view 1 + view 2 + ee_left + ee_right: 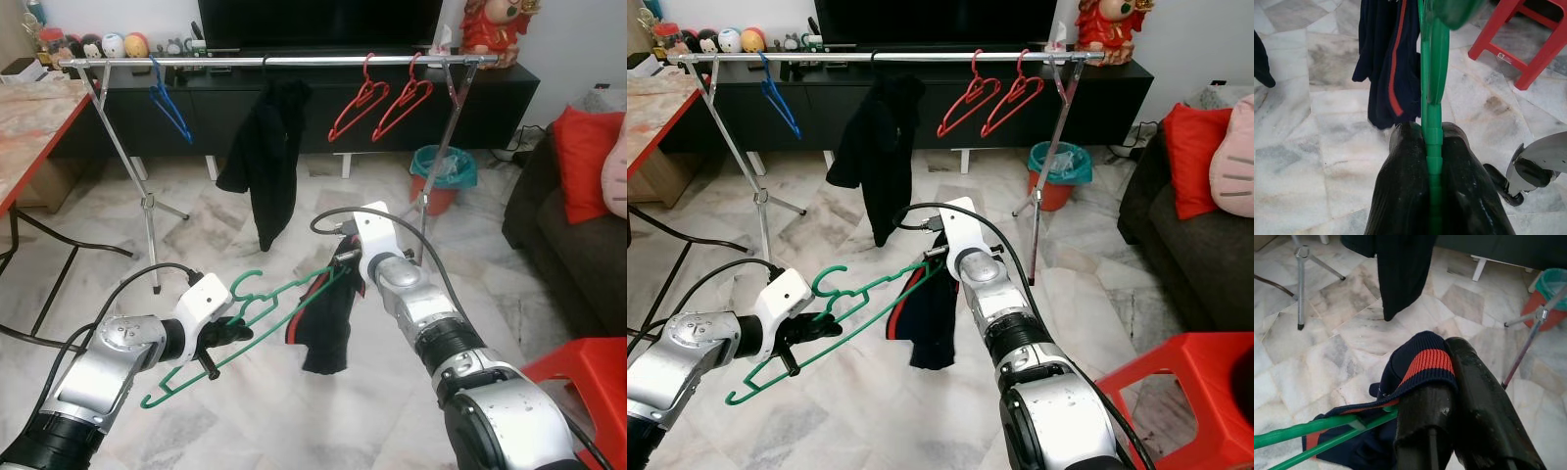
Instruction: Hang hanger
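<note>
Dressing step underway: left gripper (217, 338) clamped on green hanger (257, 321), right gripper (1459, 382) pinching navy garment (326, 323) at hanger's right end. Next: lift toward far rail (294, 61).

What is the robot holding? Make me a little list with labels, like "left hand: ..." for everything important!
left gripper: shut on the green hanger, near its hook end
right gripper: shut on the navy garment with a red stripe, at the hanger's other end
navy garment: draped from the hanger, hanging above the marble floor
clothes rail: ahead of the robot, holding a blue hanger, a black garment and two red hangers
task state: green hanger not yet on the rail
</note>
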